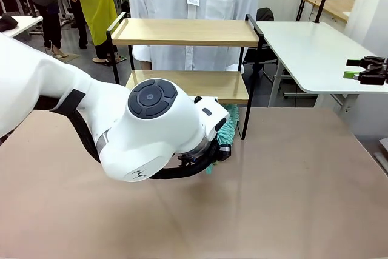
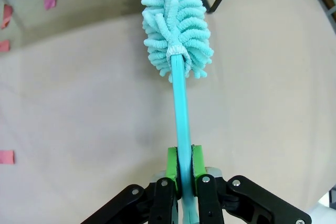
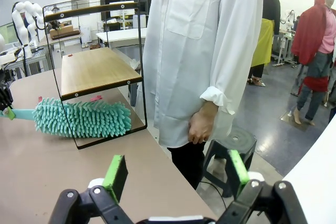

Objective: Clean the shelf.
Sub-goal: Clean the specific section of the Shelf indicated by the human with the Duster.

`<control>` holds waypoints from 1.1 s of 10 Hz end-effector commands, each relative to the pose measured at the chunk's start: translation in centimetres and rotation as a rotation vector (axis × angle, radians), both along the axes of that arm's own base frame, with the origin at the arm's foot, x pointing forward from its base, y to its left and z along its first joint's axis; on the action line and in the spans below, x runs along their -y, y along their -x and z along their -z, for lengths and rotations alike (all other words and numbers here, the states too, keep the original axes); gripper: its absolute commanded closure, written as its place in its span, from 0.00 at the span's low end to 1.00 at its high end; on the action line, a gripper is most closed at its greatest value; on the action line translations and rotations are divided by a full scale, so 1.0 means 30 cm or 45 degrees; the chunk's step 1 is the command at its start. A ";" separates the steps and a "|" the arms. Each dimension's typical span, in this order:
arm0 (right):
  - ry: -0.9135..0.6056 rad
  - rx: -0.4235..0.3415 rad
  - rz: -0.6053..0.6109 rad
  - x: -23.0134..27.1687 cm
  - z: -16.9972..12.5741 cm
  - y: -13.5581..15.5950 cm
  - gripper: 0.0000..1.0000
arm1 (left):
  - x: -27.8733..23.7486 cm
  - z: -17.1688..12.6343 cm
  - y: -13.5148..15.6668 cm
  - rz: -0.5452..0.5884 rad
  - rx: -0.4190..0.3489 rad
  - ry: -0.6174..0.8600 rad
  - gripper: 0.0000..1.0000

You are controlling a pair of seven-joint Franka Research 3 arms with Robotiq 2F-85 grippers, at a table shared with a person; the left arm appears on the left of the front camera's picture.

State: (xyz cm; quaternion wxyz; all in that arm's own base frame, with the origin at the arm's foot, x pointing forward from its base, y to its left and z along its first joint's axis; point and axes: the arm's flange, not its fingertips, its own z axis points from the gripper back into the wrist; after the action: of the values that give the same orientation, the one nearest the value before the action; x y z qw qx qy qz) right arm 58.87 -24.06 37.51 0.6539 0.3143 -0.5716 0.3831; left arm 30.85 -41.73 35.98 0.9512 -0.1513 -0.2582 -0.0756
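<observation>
Gripping the handle of a teal duster [image 2: 176, 19], the left gripper [image 2: 182, 163] has its green pads clamped against it. The shelf [image 1: 182, 31] stands at 12 o'clock on the beige tabletop [image 1: 285, 198] in the front view. The duster's fluffy head lies beneath the lower board at the 3 o'clock end, with thin black frame bars crossing it in the right wrist view. The left arm [image 1: 151, 131] blocks the shelf's lower left corner. The right gripper [image 1: 367, 71], jaws spread wide and empty, hangs at 3 o'clock by a white table [image 1: 303, 47]. A person [image 1: 194, 4] stands directly behind the shelf.
</observation>
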 end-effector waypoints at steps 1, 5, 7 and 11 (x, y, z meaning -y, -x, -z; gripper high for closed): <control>0.008 0.007 0.002 -0.007 -0.013 -0.004 0.00 | -0.002 0.037 -0.028 -0.026 0.023 -0.052 0.87; 0.008 0.007 0.002 -0.007 -0.013 -0.004 0.00 | -0.122 0.027 -0.062 -0.181 0.067 -0.093 0.87; 0.008 0.007 0.002 -0.007 -0.013 -0.004 0.00 | -0.190 0.029 -0.069 -0.246 0.068 -0.128 0.87; 0.008 0.007 0.002 -0.007 -0.013 -0.004 0.00 | -0.420 -0.026 -0.046 -0.448 0.090 -0.251 0.87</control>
State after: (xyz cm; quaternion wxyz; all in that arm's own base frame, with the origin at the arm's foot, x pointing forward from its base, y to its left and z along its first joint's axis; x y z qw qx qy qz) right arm 58.87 -24.06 37.51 0.6539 0.3143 -0.5716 0.3831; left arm 34.76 -31.71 34.01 0.9536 -0.0285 -0.2976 0.0341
